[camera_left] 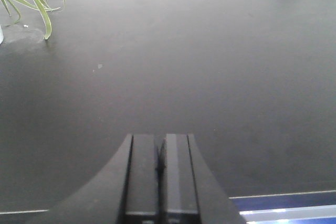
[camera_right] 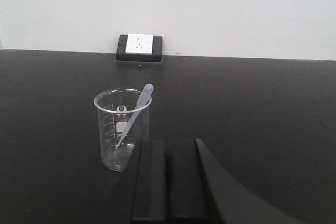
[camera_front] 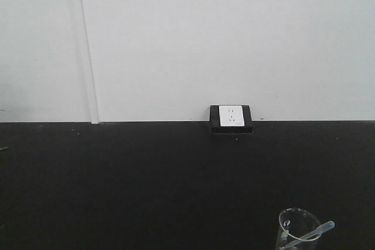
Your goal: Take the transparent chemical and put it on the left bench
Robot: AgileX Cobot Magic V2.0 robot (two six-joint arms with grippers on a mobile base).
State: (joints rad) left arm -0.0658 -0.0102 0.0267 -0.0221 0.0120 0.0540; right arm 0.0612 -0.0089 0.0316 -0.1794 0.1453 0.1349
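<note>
1. While the left gripper (camera_left: pixel 159 140) hangs pressed closed over the black worktop (camera_left: pixel 210 66), its view shows no dropper.
2. Leaning in the beaker (camera_right: pixel 107 129), the transparent chemical (camera_right: pixel 134 113) slants bulb up-right, tip down.
3. Just right of it and nearer, the right gripper (camera_right: pixel 167 148) sits empty with fingers together, so it would have to spread first.

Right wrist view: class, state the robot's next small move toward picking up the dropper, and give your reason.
Probably open the right gripper: its jaws are shut, while the dropper leans in the beaker just ahead and slightly left, with its bulb end poking above the rim. The jaws must be open before any approach to that bulb.
</note>
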